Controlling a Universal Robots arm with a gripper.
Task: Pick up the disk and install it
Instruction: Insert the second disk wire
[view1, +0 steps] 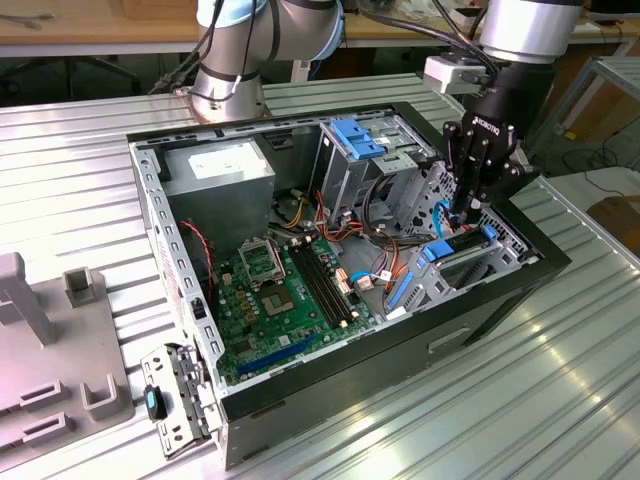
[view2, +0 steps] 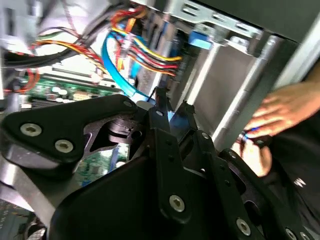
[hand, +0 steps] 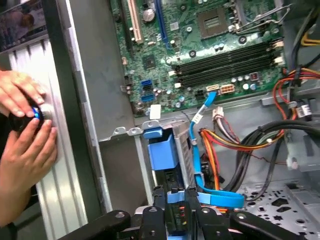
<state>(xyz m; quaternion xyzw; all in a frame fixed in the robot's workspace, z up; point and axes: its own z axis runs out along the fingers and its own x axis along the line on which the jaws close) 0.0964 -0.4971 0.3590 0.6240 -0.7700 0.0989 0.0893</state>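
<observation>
At the exterior view's left, a grey fixture (view1: 40, 350) stands on the ribbed metal table (view1: 80, 150), well apart from the work. Next comes the open computer case (view1: 400, 350). The power supply (view1: 220, 175) sits at its far corner, and the motherboard (view1: 270, 300) lies flat on its floor. Further right, a light-blue bracket (view1: 355, 138) tops the metal drive cage.

At the case's right end the gripper (view1: 470, 215) reaches down at a slight tilt into the drive bay. The disk (view1: 462, 258) lies there with its blue carrier already between the bay's walls. In the first wrist view the gripper (hand: 175, 210) appears still part open at the upper edge of the disk (hand: 162, 152), with a finger on either side of the blue plastic. The second wrist view shows the same narrow gap.

Judging by this, the pick-up is not done yet, and the gripper has still to close on the carrier. Seating it would call for a straight push along the rails, with no tilt.

Room is tight. A blue cable (hand: 200, 150) loops just beside the carrier, and orange and black wiring crowds the same side. The case's dark outer wall stands close on the other side. The only free space is above the open case.

Outside that wall, a person's hands (hand: 25, 140) hold a small round device.
</observation>
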